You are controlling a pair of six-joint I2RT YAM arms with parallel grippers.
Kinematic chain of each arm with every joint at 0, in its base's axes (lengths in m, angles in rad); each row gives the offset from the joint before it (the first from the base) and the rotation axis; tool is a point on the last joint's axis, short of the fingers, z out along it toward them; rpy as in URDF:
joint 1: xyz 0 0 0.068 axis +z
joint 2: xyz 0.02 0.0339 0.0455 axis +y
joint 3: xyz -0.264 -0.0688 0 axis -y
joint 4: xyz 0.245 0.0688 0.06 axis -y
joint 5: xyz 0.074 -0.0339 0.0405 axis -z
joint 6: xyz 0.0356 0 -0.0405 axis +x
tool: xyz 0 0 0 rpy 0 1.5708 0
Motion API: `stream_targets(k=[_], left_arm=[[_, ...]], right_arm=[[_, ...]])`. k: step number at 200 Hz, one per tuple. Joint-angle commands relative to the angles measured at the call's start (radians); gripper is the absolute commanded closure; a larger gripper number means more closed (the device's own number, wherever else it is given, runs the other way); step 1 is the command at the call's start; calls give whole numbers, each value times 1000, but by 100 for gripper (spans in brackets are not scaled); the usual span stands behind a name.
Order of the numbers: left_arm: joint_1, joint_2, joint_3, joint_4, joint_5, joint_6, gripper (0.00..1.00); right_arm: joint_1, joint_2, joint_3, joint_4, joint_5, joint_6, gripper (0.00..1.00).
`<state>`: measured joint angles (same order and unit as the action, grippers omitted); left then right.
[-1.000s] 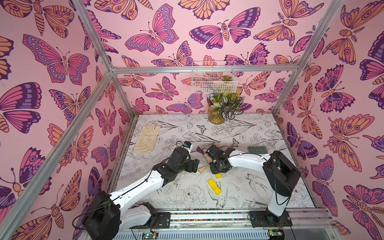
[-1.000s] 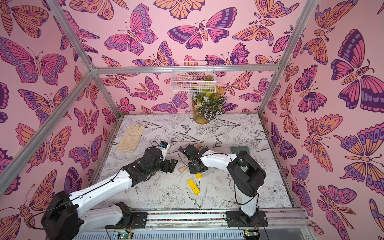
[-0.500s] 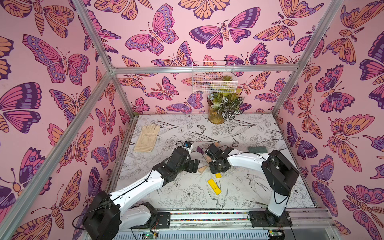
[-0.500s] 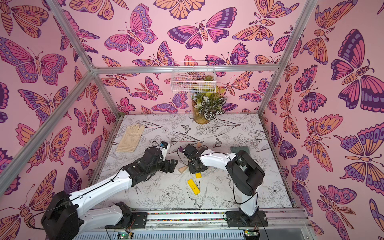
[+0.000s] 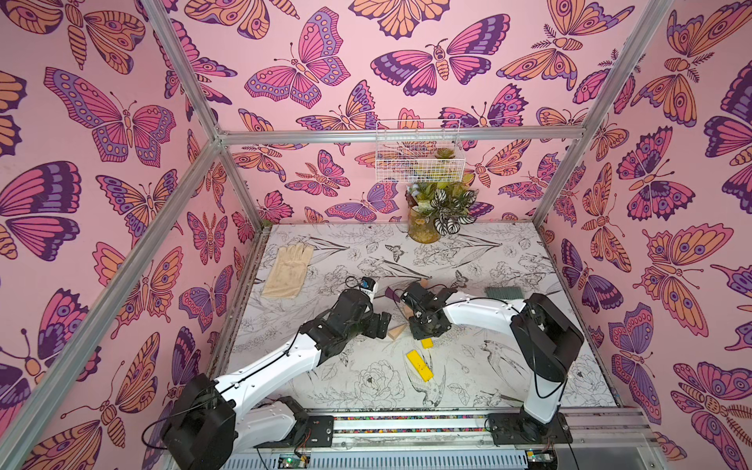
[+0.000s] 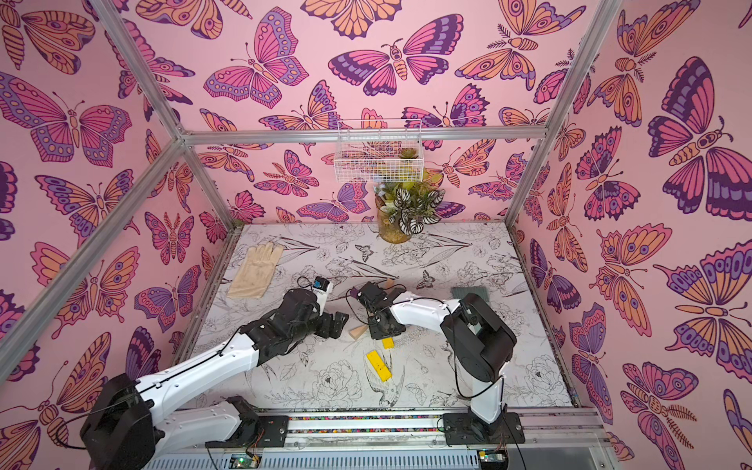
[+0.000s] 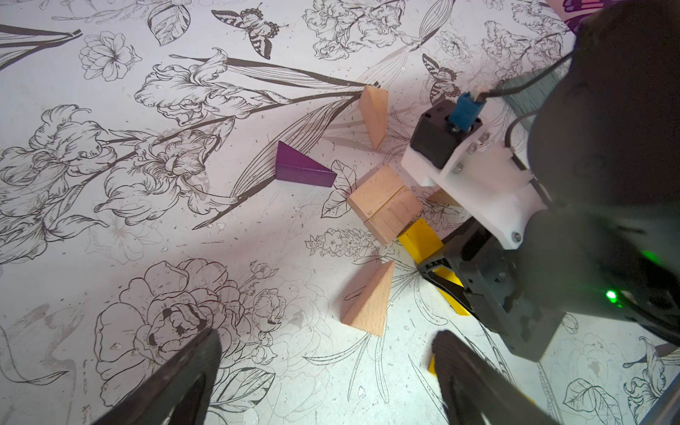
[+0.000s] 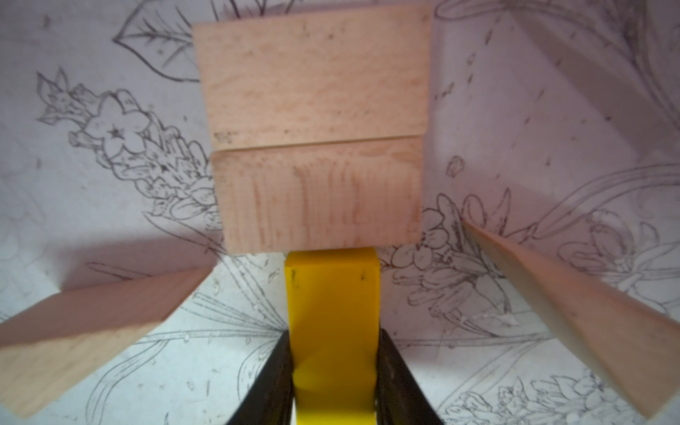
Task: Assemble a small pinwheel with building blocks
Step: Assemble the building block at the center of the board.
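Counter [image 5: 508, 366] with a black line print of flowers and birds, between pink butterfly walls. Left arm [image 5: 264, 366] and right arm [image 5: 480, 313], white and black, reaching from the front rail toward the middle. Cream glove [image 5: 288, 270] flat near the far left corner. Plant pot [image 5: 425, 228] at the back wall, under a white wire basket [image 5: 419, 162]. Dark green pad [image 5: 503, 291] near the right arm, on its far side.

Near the middle of the counter, under the right wrist, the pinwheel [image 7: 384, 204], only partly built: square hub of two beige rectangles touching side by side, yellow bar [image 8: 331, 294] with its end against the hub edge. Right gripper [image 8: 334, 342] with jaws pressed on both sides of this yellow bar. Left gripper [image 7: 325, 336] just beside, jaws wide apart, holding nothing.

Around the hub but apart from it, loose building blocks: near beige wedge [image 7: 368, 301], far beige wedge [image 7: 374, 116], purple wedge [image 7: 300, 167]. Second yellow bar [image 5: 419, 365] alone, nearer the front rail.

On the left wrist camera, small white label [image 6: 321, 289], print too small to read.
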<state>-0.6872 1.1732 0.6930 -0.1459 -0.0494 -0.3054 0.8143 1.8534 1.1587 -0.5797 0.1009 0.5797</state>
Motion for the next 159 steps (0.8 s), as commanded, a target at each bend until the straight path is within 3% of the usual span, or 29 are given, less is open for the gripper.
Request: stream_targets(k=[1, 38, 92, 159], left_arm=[[5, 5, -21, 15, 5, -9, 7], [5, 6, -20, 16, 7, -10, 7], [5, 8, -22, 17, 8, -11, 6], [4, 9, -21, 20, 8, -13, 6]], right_arm=[[7, 22, 17, -25, 16, 9, 57], [8, 10, 16, -25, 22, 9, 54], [7, 9, 18, -19, 25, 5, 65], [8, 14, 27, -19, 17, -4, 66]])
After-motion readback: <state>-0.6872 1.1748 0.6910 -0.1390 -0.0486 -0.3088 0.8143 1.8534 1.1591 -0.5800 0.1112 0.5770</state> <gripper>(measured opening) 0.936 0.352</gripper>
